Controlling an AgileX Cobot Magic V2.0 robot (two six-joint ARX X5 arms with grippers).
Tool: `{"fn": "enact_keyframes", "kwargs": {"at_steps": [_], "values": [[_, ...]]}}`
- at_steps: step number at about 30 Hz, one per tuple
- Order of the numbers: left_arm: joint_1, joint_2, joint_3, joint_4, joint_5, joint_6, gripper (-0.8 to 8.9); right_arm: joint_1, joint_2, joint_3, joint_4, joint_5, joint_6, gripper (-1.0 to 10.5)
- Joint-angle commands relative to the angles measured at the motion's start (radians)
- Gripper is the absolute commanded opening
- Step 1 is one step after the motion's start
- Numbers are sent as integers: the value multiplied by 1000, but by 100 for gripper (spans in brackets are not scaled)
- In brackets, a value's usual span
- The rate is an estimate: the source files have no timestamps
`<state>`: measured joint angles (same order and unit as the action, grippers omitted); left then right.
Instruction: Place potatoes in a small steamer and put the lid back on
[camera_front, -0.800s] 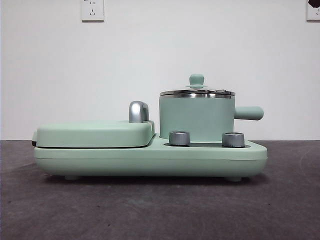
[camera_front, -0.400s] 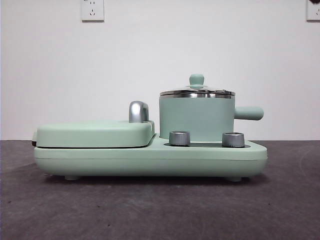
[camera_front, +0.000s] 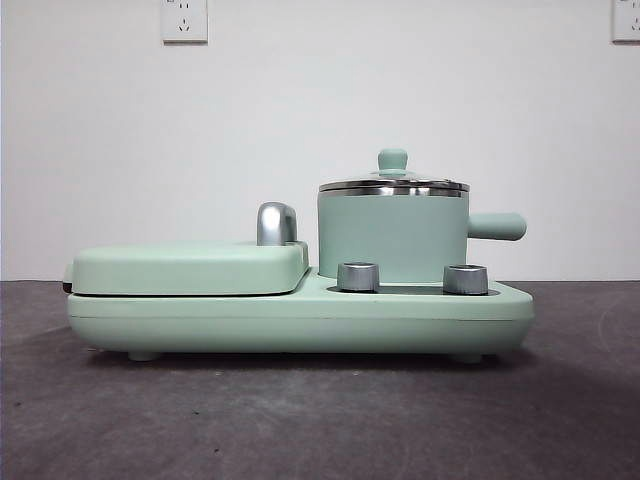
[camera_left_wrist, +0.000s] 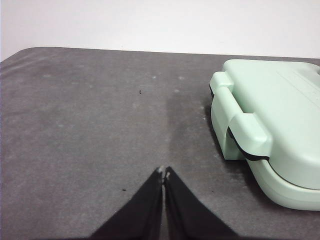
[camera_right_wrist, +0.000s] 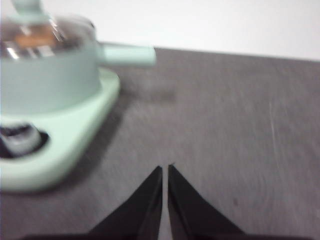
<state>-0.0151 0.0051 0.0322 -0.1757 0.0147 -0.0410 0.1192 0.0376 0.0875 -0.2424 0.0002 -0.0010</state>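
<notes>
Text on small steamer (camera_front: 393, 235): none can be read.
Text on lid (camera_front: 394, 183): none.
Knobs (camera_front: 358, 277): no readable marks.
Wall sockets (camera_front: 184, 20): no legible print.

White wall (camera_front: 320, 120) behind; two sockets (camera_front: 185, 20) high up; dark grey tabletop (camera_front: 300, 420).

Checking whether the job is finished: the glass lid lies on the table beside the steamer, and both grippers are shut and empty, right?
Not quite. The front view shows the lid seated on the steamer, not on the table. The left gripper and right gripper are indeed shut and empty.
</notes>
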Motion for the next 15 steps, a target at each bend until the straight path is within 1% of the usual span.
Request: {"fn": "enact_keyframes", "kwargs": {"at_steps": [1,3,15], "values": [[2,-2,-19,15,2,6,7,-36,-34,-48,47,-7,-10,15],[2,-2,-19,14,1,6,7,-50,-34,-77,72,-11,-9,15],[2,-2,-19,16,1,6,7,-51,-34,-76,87,0,-10,15]]}}
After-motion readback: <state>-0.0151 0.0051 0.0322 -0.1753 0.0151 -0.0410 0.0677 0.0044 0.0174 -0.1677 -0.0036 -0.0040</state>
